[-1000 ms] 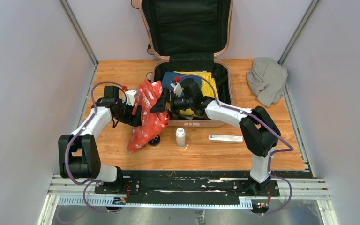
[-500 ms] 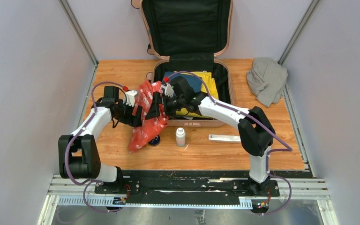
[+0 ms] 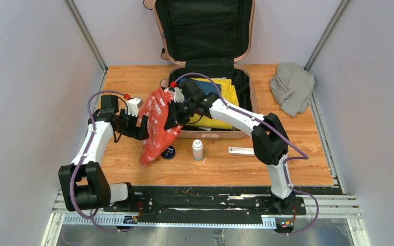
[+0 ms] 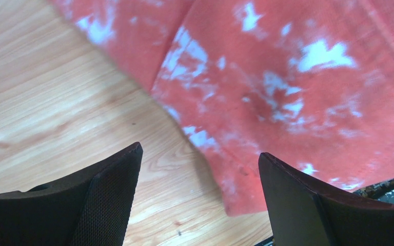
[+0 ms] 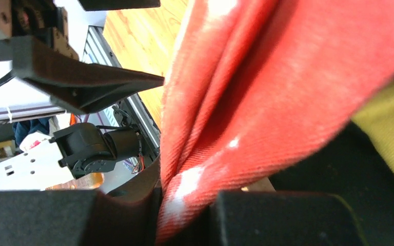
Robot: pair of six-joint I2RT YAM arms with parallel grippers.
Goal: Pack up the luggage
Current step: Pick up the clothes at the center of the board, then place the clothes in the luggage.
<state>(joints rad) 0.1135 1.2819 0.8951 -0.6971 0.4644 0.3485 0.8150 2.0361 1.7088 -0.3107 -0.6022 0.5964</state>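
The pink suitcase [image 3: 205, 31] lies open at the far side of the bench [image 3: 128, 77], just behind the right jaws, its lid propped upright. Packing looks partly done: a yellow cloth [image 3: 230, 92] and something blue [image 3: 211, 85] lie inside. The right jaws are pinched narrow on a red cloth [image 3: 159, 125], which hangs across the case's near left corner down onto the bench, not yet in. The left jaws stand wide and empty just left of that cloth. Nearer than the right jaws, a white bottle [image 3: 197, 150], a small dark round thing [image 3: 169, 152] and a white strip [image 3: 247, 150] wait on the bench. A grey cloth [image 3: 292, 87] lies well to their right. The case's rim could snag the hanging cloth.
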